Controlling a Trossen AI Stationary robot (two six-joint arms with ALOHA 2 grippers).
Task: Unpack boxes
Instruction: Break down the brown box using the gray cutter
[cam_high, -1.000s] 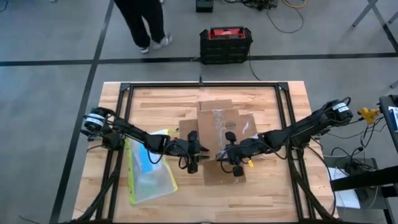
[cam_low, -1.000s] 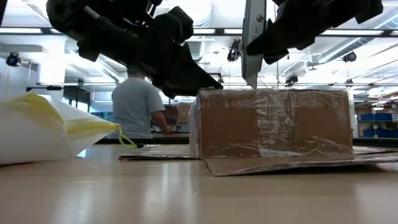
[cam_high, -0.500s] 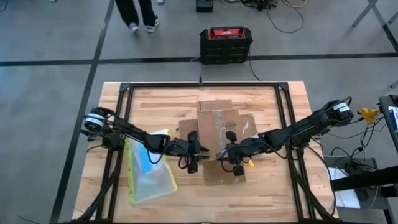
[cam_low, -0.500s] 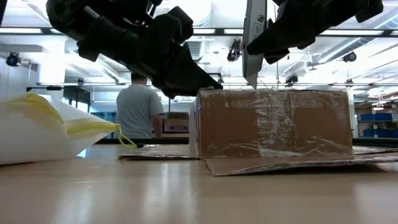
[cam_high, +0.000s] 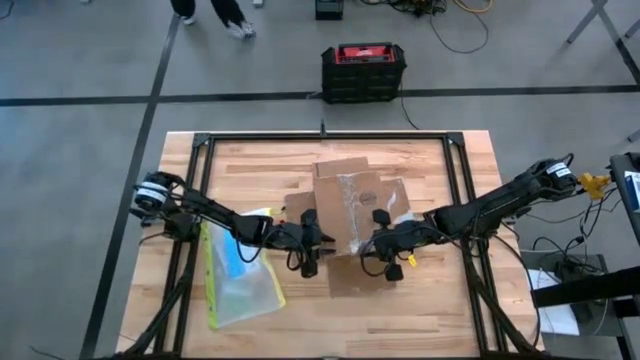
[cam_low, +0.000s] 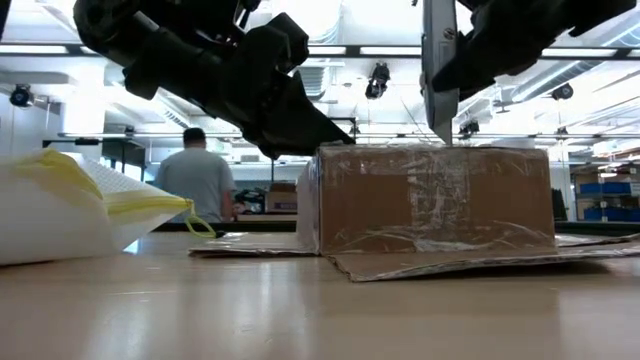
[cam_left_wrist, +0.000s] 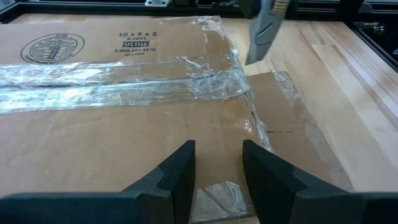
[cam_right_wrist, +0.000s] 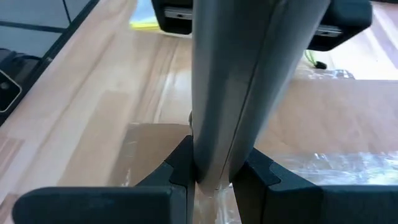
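Since a second ago: right gripper (cam_high: 388, 262) shifted toward 3 o'clock along the carton's (cam_high: 350, 205) near edge; carton rotated slightly; person (cam_low: 195, 182) in the background moved leftward.

High view: carton at counter (cam_high: 260, 160) centre, flaps spread flat, clear tape across its top. Left gripper (cam_high: 309, 262) at the carton's 8 o'clock corner. Right gripper at the carton's 5 o'clock edge. Clear pouch (cam_high: 238, 275) with yellow-green edge at 8 o'clock of the carton, under the left arm. Black-and-red case (cam_high: 363, 70) on the floor at 12 o'clock, well apart from the counter.

Low view: carton (cam_low: 435, 198) standing on its spread flaps, tape glinting on the front face. Grey blade-like tool (cam_low: 438, 75) hanging point-down, tip at the carton's top edge. Left arm dark above the carton's left corner. Pouch (cam_low: 80, 205) at 9 o'clock.

Left wrist view: jaws apart, nothing between them, poised over the taped carton (cam_left_wrist: 118, 106); tool (cam_left_wrist: 262, 31) tip near the tape end.

Right wrist view: jaws clamped on the grey tool (cam_right_wrist: 242, 81), carton (cam_right_wrist: 311, 124) beneath.
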